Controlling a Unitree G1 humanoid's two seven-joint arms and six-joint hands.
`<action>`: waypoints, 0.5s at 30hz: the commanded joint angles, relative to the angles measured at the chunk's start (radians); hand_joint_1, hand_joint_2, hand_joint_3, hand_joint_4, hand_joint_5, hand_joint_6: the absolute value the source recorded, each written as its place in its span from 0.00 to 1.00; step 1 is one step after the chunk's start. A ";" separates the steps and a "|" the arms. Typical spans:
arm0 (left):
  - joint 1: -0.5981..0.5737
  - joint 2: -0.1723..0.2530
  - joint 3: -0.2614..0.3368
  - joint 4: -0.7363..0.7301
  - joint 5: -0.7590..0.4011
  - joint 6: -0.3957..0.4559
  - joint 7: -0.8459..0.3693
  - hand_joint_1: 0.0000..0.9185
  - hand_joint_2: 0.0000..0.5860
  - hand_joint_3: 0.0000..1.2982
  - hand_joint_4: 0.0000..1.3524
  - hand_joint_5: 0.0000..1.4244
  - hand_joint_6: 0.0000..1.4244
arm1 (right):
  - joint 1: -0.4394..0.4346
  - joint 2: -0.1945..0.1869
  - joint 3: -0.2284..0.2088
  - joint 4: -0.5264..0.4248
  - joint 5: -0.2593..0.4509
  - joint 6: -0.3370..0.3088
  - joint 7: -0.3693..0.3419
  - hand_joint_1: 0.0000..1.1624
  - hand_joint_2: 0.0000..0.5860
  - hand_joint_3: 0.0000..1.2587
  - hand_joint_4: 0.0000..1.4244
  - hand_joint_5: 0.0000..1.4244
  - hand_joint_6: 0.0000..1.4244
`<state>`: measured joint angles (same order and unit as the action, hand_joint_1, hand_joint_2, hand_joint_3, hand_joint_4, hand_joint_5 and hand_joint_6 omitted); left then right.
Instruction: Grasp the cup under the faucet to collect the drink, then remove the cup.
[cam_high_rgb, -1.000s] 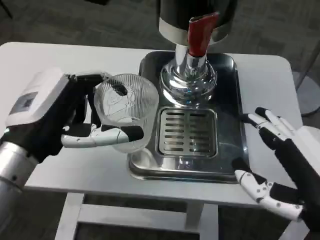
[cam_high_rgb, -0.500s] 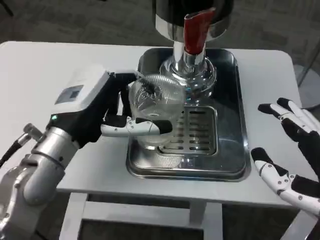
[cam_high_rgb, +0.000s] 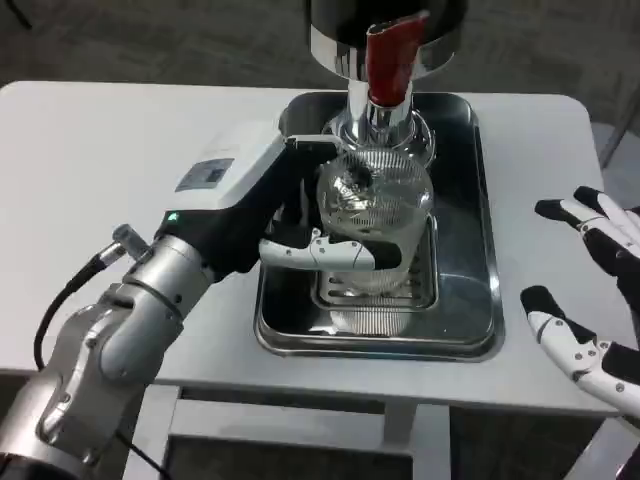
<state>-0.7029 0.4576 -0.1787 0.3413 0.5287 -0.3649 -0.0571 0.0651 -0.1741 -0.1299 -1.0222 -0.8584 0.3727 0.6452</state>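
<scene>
A clear ribbed cup (cam_high_rgb: 376, 205) is gripped by my left hand (cam_high_rgb: 268, 205), whose fingers wrap its near side. The cup sits over the slotted drain grate (cam_high_rgb: 420, 290) of the steel drip tray (cam_high_rgb: 470, 330), right below the chrome faucet (cam_high_rgb: 378, 120) with its red tap handle (cam_high_rgb: 388, 55). No liquid is visible in the cup. My right hand (cam_high_rgb: 590, 300) hovers off the tray's right side, fingers spread, holding nothing.
The tray and the black-and-chrome dispenser body (cam_high_rgb: 345, 30) stand at the back middle of the white table (cam_high_rgb: 110, 150). The table's front edge runs just below the tray. Grey carpet lies beyond.
My left hand has carried the cup rightward from the tray's left rim to under the faucet. The right hand has drifted slightly right and away.
</scene>
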 joint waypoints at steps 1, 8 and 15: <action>0.000 0.025 -0.021 0.002 0.022 0.012 -0.031 0.43 0.09 0.56 0.54 0.70 0.95 | 0.018 -0.009 -0.005 -0.001 0.021 0.009 -0.016 0.38 0.81 0.11 0.00 0.00 0.13; 0.011 0.059 -0.009 -0.036 0.054 0.050 -0.036 0.24 0.15 0.45 0.32 0.48 0.76 | 0.007 -0.009 0.008 0.004 0.034 0.020 -0.024 0.38 0.81 0.13 0.00 0.00 0.15; 0.019 0.082 -0.003 -0.068 0.061 0.075 -0.034 0.14 0.11 0.31 0.11 0.22 0.38 | -0.003 -0.012 0.022 0.009 0.032 0.027 -0.032 0.38 0.82 0.15 0.01 0.02 0.15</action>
<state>-0.7121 0.5222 -0.1806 0.2912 0.5832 -0.2968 -0.0781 0.0589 -0.1782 -0.1109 -1.0203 -0.8352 0.3908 0.6269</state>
